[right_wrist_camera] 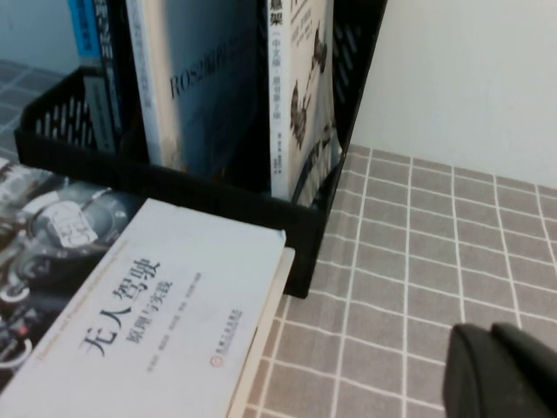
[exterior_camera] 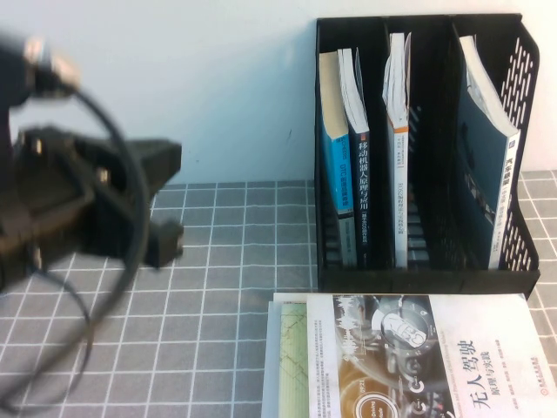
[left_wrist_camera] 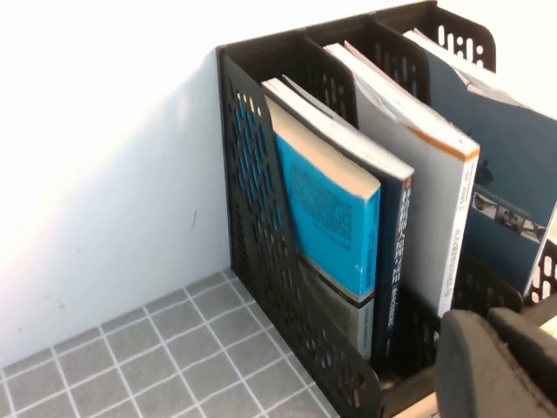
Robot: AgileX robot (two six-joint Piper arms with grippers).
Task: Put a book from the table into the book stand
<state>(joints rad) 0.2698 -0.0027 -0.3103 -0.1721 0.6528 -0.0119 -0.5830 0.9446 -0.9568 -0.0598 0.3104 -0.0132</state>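
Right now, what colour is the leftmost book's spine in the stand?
Bright blue spine, yellowed pages, clearest in the left wrist view.

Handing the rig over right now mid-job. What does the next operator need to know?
Left gripper: raised above the gray grid-cloth table, left of the black perforated three-slot book stand, holding nothing.
Right gripper: shut and empty, low over the table off the stand's right end.
The black-spined paperback book stands upright in the stand's left slot, next to a blue-spined book.
Done: the book is in the stand.
Left: probably only parking the arms. A white-covered book with a gear picture lies flat in front of the stand.
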